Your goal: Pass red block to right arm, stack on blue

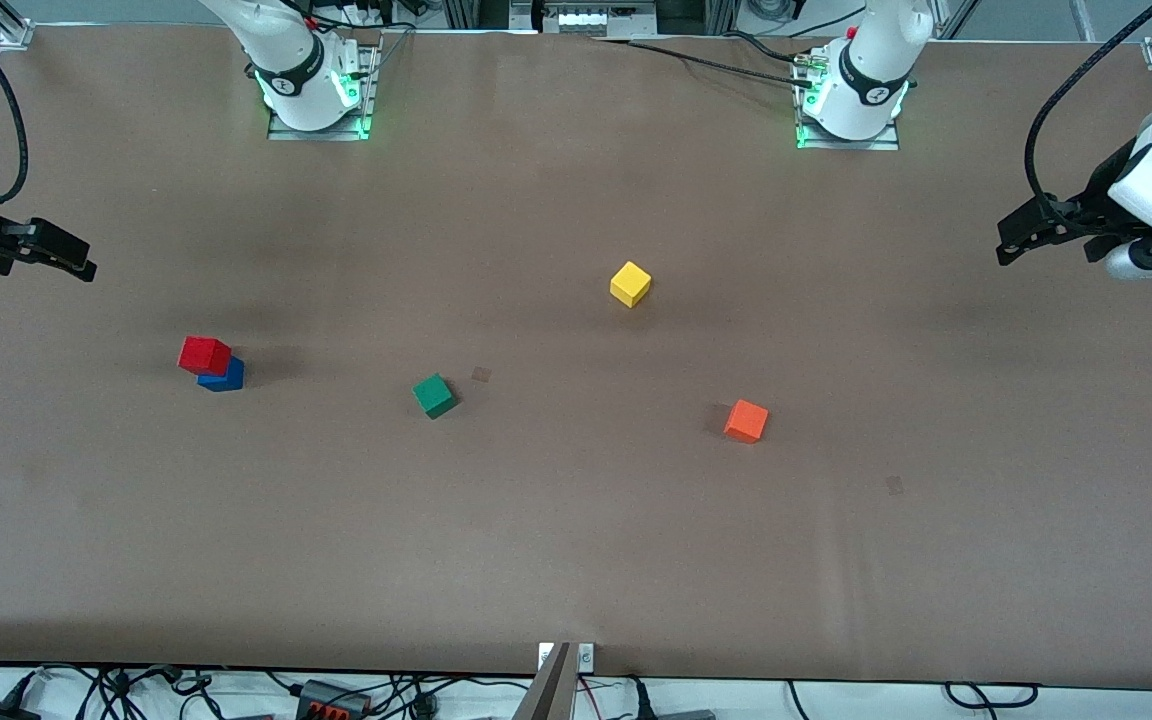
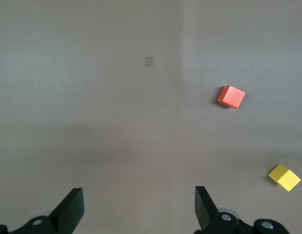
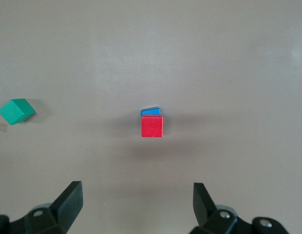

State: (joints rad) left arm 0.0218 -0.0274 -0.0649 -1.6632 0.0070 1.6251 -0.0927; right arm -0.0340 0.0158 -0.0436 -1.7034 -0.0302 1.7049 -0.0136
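The red block (image 1: 203, 354) sits on top of the blue block (image 1: 224, 376), slightly offset, toward the right arm's end of the table. Both show in the right wrist view, red block (image 3: 152, 126) over blue block (image 3: 151, 111). My right gripper (image 1: 61, 255) is open and empty, raised at the table's edge at the right arm's end, apart from the stack. In its wrist view the fingers (image 3: 70, 202) stand wide apart. My left gripper (image 1: 1021, 232) is open and empty, raised at the left arm's end. Its fingers (image 2: 72, 208) are wide apart over bare table.
A green cube (image 1: 433, 395) lies near the table's middle, also in the right wrist view (image 3: 16, 110). A yellow cube (image 1: 630, 284) and an orange cube (image 1: 746, 421) lie toward the left arm's end; both show in the left wrist view, orange (image 2: 231, 96), yellow (image 2: 284, 177).
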